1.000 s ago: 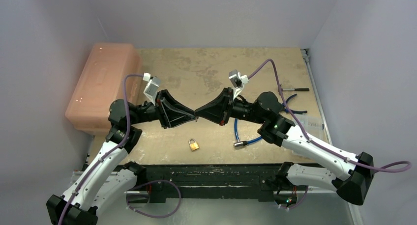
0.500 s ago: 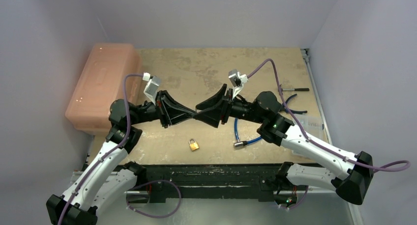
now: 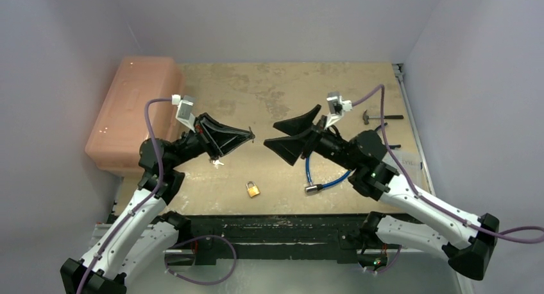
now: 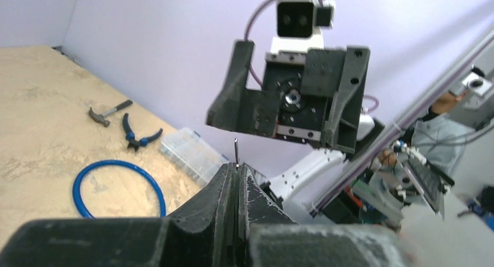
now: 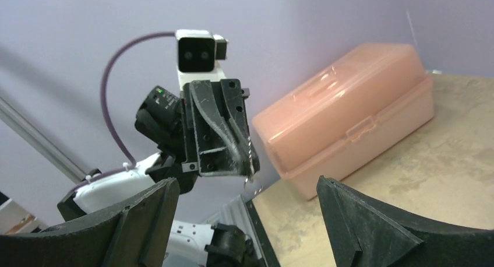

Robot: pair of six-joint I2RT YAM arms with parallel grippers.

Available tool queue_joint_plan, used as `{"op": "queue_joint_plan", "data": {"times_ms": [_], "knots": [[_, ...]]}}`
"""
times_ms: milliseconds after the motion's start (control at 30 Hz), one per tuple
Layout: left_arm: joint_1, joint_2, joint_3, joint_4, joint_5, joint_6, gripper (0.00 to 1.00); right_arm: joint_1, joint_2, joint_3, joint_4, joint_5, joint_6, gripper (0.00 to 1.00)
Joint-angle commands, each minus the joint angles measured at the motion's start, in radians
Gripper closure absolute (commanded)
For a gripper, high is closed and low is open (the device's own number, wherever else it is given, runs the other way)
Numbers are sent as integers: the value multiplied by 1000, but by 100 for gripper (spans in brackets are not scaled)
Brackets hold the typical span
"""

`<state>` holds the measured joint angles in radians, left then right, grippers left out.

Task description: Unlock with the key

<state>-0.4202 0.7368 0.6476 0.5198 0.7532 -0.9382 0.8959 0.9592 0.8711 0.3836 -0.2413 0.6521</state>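
Our tools, tip to tip a moment ago, are now apart, left tool point(image 3: 249, 137) clenched on the key point(image 4: 235, 150), right tool point(image 3: 269, 133) released, and we reckon passing the key back to the right tool comes next.

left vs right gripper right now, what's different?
Left gripper is shut on the key, whose tip pokes out; right gripper is open and empty. In the top view, left gripper points toward the table's right side, right gripper toward its left. Shared: both are raised, facing each other with a gap, above the padlock.
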Motion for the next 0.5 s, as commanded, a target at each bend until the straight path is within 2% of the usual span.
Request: {"op": "queue_joint_plan", "data": {"times_ms": [0, 233, 467], "knots": [[-3, -17, -5, 88, -175, -103, 100, 0, -89, -85, 184, 106, -12, 2], [-3, 37, -8, 198, -210, -195, 100, 0, 16, -30, 268, -13, -23, 20], [-3, 54, -22, 280, -216, -256, 100, 0, 110, 22, 374, -40, 4, 39]]}}
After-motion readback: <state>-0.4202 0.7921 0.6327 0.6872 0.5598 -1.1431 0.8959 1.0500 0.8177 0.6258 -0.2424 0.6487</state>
